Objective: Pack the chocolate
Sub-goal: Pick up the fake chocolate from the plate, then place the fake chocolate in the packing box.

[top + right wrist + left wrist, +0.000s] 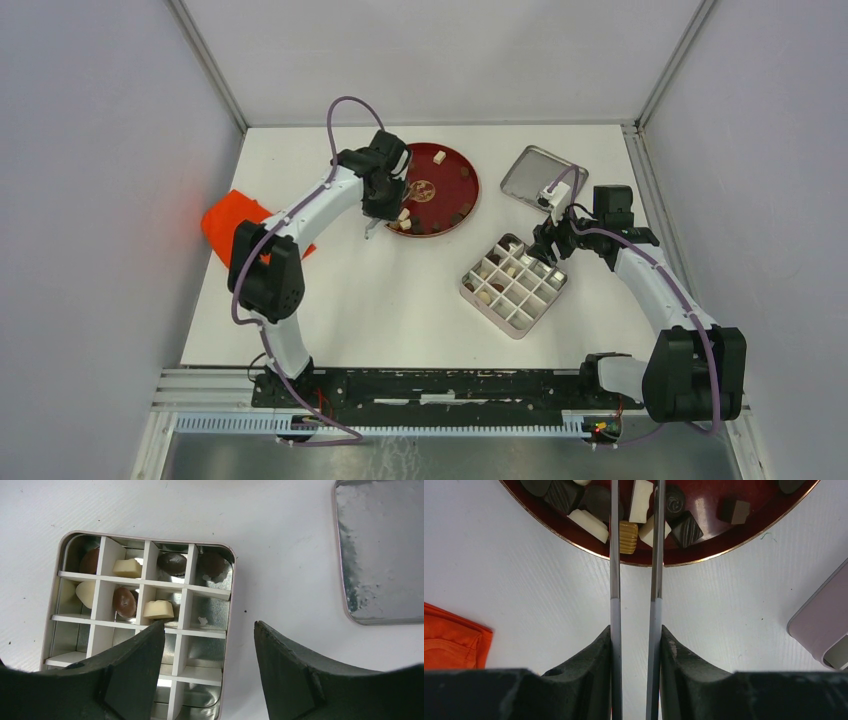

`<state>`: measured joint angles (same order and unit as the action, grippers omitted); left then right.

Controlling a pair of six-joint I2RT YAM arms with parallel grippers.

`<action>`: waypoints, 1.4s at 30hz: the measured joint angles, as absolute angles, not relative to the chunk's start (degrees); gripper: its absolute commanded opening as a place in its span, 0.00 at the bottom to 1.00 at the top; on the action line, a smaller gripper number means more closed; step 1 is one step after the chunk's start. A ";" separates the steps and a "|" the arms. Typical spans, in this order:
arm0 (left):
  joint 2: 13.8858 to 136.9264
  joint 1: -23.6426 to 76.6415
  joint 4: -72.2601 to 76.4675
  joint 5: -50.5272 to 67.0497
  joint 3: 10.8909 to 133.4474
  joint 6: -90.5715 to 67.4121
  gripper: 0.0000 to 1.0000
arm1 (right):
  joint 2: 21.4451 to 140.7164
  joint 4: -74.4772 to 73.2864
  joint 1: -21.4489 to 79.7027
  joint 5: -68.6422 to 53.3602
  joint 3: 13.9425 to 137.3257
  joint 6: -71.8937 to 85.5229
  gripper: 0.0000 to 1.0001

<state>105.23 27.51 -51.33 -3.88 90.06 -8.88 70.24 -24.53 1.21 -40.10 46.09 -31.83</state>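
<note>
The chocolate [640,501] is lying mostly on the red plate [744,535], with dark, tan and cream pieces crowding its near rim and one cream piece sitting alone at the far side. More pieces are resting in the divided box [231,600], one per cell, filling most of the left two rows while the other cells are showing bare metal. The left pincer [636,640] is clamping a pair of metal tweezers [615,580], whose two blades are staying apart and reaching over the plate's rim; a cream piece is showing between them, but whether the tips are touching it cannot be told. The right pincer [208,627] is hovering over the box with its jaws standing wide apart, holding nothing. A silver lid [385,555] is lying just beyond the box, and an orange cloth [449,640] is sitting on the white tabletop [524,580] to the left.
</note>
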 measured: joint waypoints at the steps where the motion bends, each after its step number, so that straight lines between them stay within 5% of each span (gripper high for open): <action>1: 105.01 27.51 -51.13 -3.86 90.06 -8.88 0.02 | 70.24 -24.53 1.21 -40.10 46.09 -31.83 0.72; 11: 100.64 27.51 -46.83 1.21 88.12 -9.78 0.02 | 70.24 -24.47 1.21 -40.07 46.09 -31.79 0.72; 22: 85.23 28.99 -31.05 16.49 70.74 -17.32 0.02 | 69.80 -21.15 -3.38 -37.01 44.31 -28.53 0.71; 42: 87.22 53.89 -12.05 13.08 62.43 -26.48 0.02 | 66.81 -13.58 -9.82 -28.45 41.39 -20.60 0.72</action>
